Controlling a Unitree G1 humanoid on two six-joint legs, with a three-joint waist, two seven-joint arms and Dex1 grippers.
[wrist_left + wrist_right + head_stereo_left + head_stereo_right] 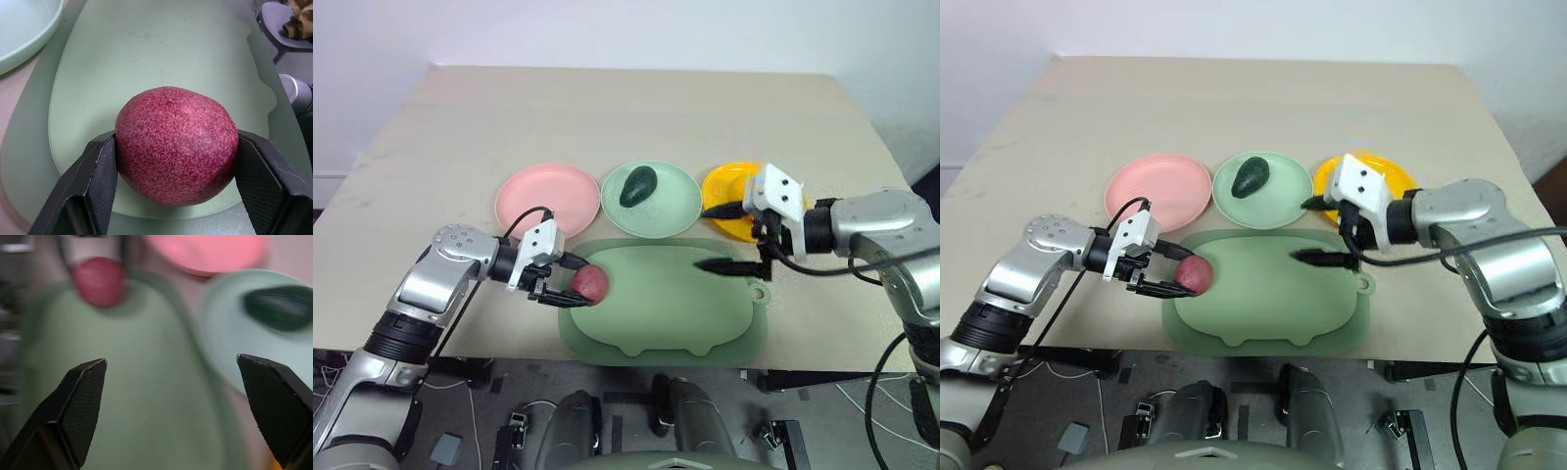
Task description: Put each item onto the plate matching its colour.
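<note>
Left hand (566, 282) clamped on red fruit (590, 283), at mat (675, 323) edge nearest pink plate (533, 196).

Fingers (100, 181) pressed flat against both sides of fruit; fruit resting on mat, not yet lifted. Pink plate just beyond mat's left far corner, directly ahead of held fruit and well within left arm's side; short lift and carry away from mat toward that plate judged next. Fruit round, so no long axis to align. Avocado (637, 185) already on green plate (680, 211), beside pink plate. Right hand (732, 238) spread wide and empty, over mat's right far corner, in front of yellow plate (724, 186); mango not discernible there. All on worktop (607, 108).
</note>
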